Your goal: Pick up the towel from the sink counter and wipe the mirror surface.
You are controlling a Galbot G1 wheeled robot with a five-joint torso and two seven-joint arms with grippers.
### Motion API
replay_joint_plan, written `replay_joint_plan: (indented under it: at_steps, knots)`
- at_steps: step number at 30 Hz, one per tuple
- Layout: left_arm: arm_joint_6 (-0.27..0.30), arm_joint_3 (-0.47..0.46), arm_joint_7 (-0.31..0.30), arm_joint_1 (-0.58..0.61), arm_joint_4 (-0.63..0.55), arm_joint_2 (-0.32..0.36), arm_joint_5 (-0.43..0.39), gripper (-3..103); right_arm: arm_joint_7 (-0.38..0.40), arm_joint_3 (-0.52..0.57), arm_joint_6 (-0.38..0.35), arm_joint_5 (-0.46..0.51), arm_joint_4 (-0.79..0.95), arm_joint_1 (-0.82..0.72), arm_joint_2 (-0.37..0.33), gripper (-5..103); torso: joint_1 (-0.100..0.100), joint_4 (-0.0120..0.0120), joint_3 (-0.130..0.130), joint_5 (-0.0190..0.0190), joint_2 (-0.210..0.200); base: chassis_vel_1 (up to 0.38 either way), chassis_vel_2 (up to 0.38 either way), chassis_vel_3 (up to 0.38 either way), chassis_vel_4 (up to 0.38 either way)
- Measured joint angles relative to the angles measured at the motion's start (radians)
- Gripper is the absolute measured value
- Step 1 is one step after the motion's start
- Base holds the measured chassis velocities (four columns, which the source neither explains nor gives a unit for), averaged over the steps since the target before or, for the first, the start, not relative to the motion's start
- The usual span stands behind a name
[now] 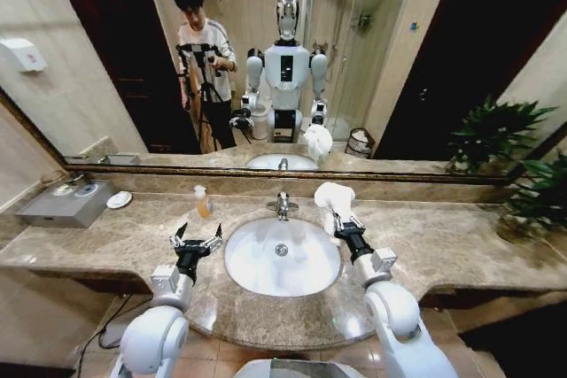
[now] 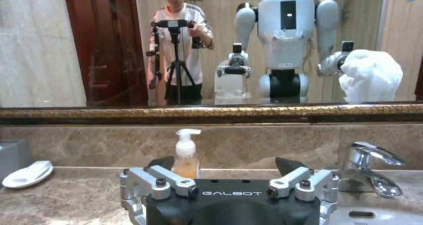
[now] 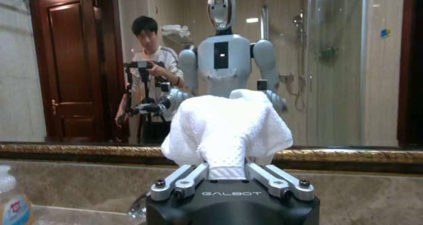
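A: Start big. Where does everything sit?

B: The mirror [image 1: 266, 59] runs along the wall behind the counter [image 1: 461, 245], with the basin [image 1: 282, 258] and tap [image 1: 283, 205] in the middle. The right gripper [image 1: 337, 221] is raised over the counter beside the tap, clamped on the towel [image 1: 333, 198], which bunches above its fingers, short of the glass as far as I can judge. The left gripper [image 1: 197, 243] hovers left of the basin, jaws spread wide, holding nothing.

A: What might go wrong?

B: In the right wrist view only a narrow strip of towel [image 3: 228, 133] is pinched, so I'd guess rubbing could drag it loose. The arm is beside the tap; swinging left could clip it. A sweep toward the left could come close to the soap bottle [image 1: 204, 203].

A: Containers?

B: The basin looks empty, its drain bare. The bottle holds some amber liquid. A small dish [image 1: 119, 200] sits at far left; I can't tell what's in it. A grey tray [image 1: 66, 204] beside it carries round items I can't identify.
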Motion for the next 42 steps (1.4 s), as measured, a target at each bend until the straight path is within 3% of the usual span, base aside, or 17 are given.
replay_joint_plan:
  at_steps: [14,19,23,27,33,42]
  knots:
    - [0.0,0.0,0.0,0.0,0.0,0.0,0.0,100,0.055,0.011,0.0,0.073,0.006,0.213,-0.049,10,0.0,-0.0006,0.0,0.0001,0.0,0.0,0.0,0.0,0.0]
    - [0.0,0.0,0.0,0.0,0.0,0.0,0.0,100,0.068,0.009,-0.051,0.122,-0.053,0.412,-0.096,10,0.0,-0.0001,0.0,0.0002,0.0,0.0,0.0,0.0,0.0]
    - [0.0,0.0,0.0,0.0,0.0,0.0,0.0,100,0.1,0.006,-0.147,0.218,-0.071,0.619,-0.127,10,0.0,-0.0006,0.0,0.0002,0.0,0.0,0.0,0.0,0.0]
    - [0.0,0.0,0.0,0.0,0.0,0.0,0.0,100,0.108,-0.006,-0.172,0.237,-0.094,0.724,-0.144,10,0.0,-0.0003,0.0,-0.0004,0.0,0.0,0.0,0.0,0.0]
    - [0.0,0.0,0.0,0.0,0.0,0.0,0.0,100,0.099,-0.032,-0.19,0.237,-0.131,0.742,-0.12,10,0.0,-0.0004,0.0,0.0,0.0,0.0,0.0,0.0,0.0]
    - [0.0,0.0,0.0,0.0,0.0,0.0,0.0,100,0.072,-0.062,-0.203,0.252,-0.205,0.64,-0.069,10,0.0,-0.0004,0.0,0.0001,0.0,0.0,0.0,0.0,0.0]
